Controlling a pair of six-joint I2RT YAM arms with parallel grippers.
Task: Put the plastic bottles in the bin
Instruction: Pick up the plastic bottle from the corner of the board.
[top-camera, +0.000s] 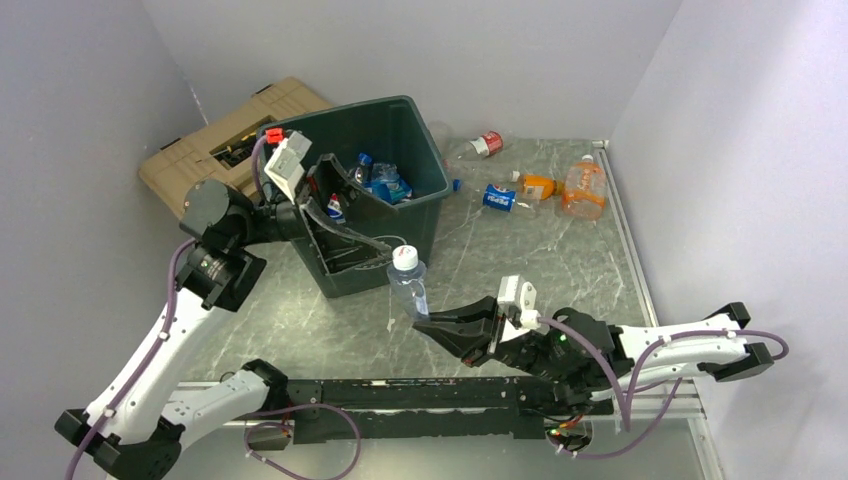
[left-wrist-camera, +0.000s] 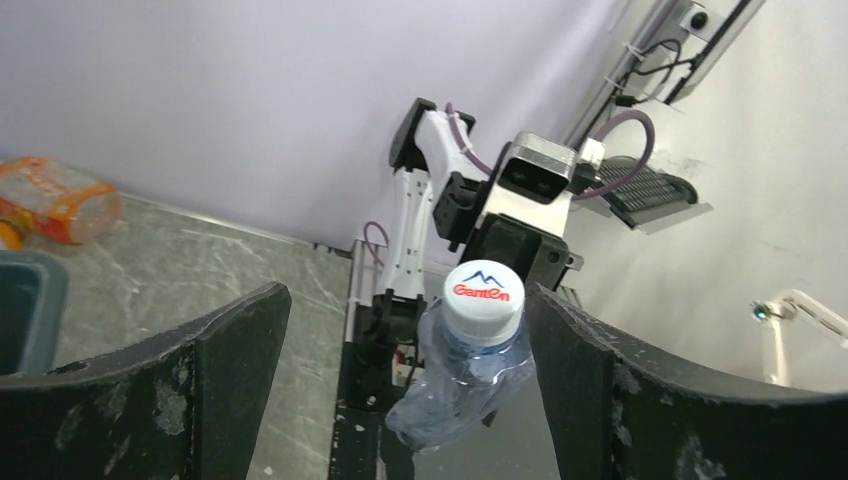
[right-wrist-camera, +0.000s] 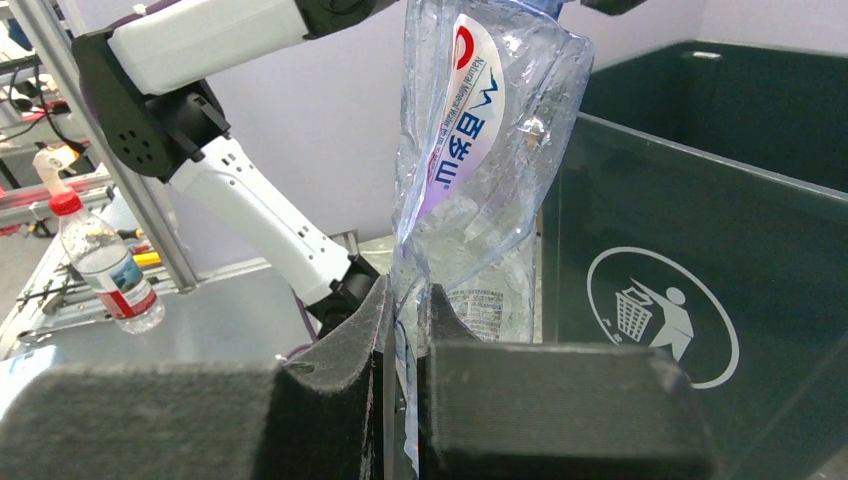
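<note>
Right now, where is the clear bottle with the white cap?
In the top view the clear bottle is held upright in the right gripper, just beside the near corner of the bin.

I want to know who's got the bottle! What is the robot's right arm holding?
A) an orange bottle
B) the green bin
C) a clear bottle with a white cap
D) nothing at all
C: the right end effector is pinched shut on the crumpled, white-capped clear bottle, held upright beside the bin.
</note>
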